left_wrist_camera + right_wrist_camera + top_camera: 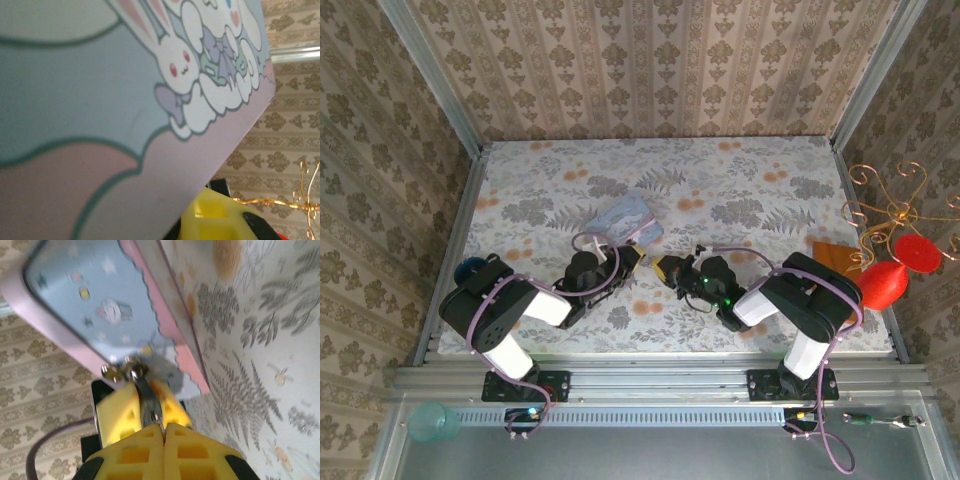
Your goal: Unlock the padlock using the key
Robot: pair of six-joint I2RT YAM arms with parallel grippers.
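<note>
The right gripper (163,432) is pressing its jaws tightly together, their tips meeting the near end of the padlock (147,407) straight ahead. The left gripper (626,260) is clamping that padlock between its yellow fingers (117,412). The silvery shackle (125,371) is sitting beyond, against the edge of the cartoon-printed tin (85,295). The key is not showing clearly.

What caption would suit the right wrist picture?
Right gripper, shut on a thin key, at the edge of a pale blue cartoon tin.
</note>
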